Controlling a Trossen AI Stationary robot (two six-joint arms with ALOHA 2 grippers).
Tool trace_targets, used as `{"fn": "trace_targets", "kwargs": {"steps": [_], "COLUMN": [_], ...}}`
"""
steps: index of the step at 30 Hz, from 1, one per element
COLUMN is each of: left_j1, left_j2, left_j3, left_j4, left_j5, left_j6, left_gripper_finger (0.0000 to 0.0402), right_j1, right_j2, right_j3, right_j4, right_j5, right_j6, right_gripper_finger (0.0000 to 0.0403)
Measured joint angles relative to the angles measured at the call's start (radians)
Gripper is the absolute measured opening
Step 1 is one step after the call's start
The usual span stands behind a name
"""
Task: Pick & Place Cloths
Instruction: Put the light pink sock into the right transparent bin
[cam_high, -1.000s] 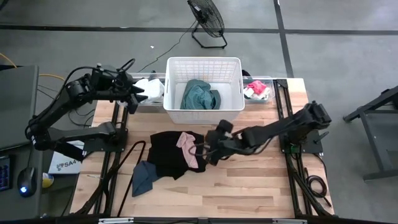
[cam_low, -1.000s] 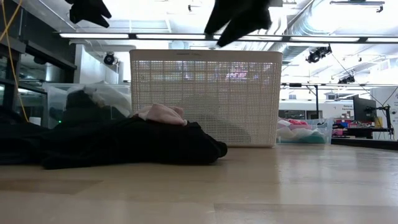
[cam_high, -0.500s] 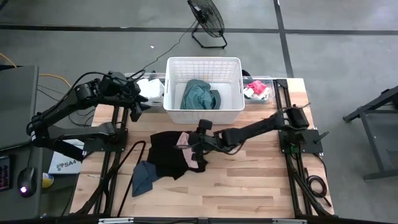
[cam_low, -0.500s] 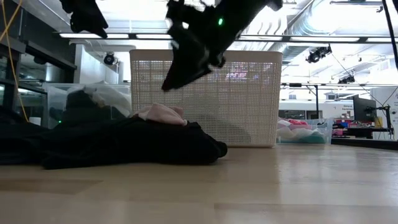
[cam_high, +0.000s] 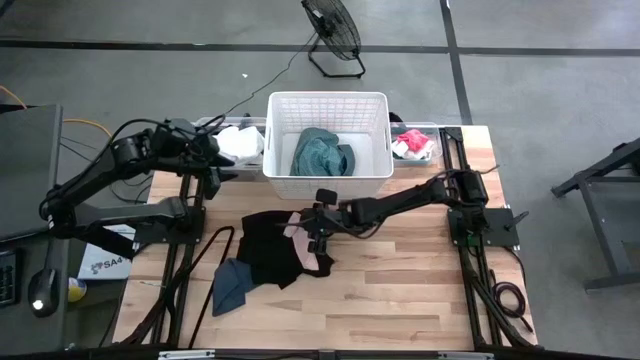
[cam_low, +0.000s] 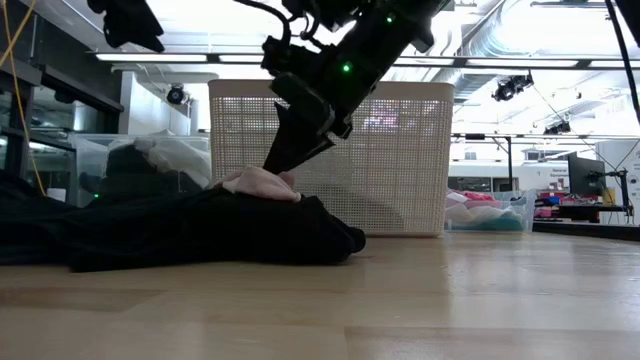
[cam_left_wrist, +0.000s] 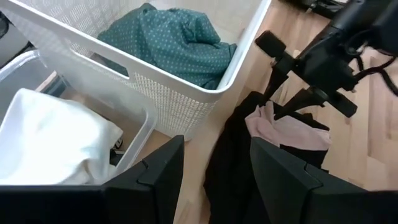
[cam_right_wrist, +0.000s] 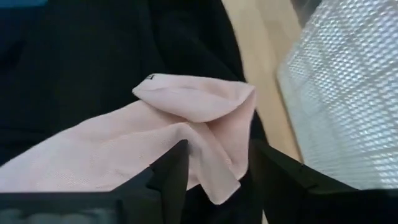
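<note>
Since the pink cloth lies right btwn the right gripper fingers, on top of the black cloth, that arm's far nearer; jaws half-parted astride a fold, not yet clamped. Basket just beyond (teal cloth inside). Left gripper parted, empty, near the bin.

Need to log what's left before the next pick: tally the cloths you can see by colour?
Teal-green cloth, in the basket: 1
White cloth, in the left bin: 1
Pink cloth: 2
Black cloth: 1
Dark blue cloth: 1
Total: at least 6
</note>
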Motion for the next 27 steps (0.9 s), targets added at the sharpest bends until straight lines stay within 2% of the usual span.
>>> {"fn": "trace_targets", "kwargs": {"steps": [4, 9, 15, 27], "left_j1": [0.0, 0.0, 0.0, 0.0], "left_j2": [-0.017, -0.024, -0.025, -0.025], "left_j3": [0.0, 0.0, 0.0, 0.0], "left_j4": [-0.014, -0.02, -0.02, -0.019], "left_j5": [0.0, -0.001, -0.001, 0.0], "left_j6": [0.016, 0.02, 0.022, 0.027], "left_gripper_finger": [0.0181, 0.0181, 0.0181, 0.0181], "right_j1": [-0.009, -0.009, -0.007, 0.019], "right_j2": [0.016, 0.015, 0.001, -0.225], "right_j3": [0.0, 0.0, 0.0, 0.001], "right_j4": [-0.012, -0.02, -0.023, -0.14], "right_j5": [-0.054, -0.051, -0.097, -0.083], "right_j6": [-0.001, 0.0, 0.06, 0.355], "right_gripper_finger": [0.0121, 0.0085, 0.0012, 0.0005]}}
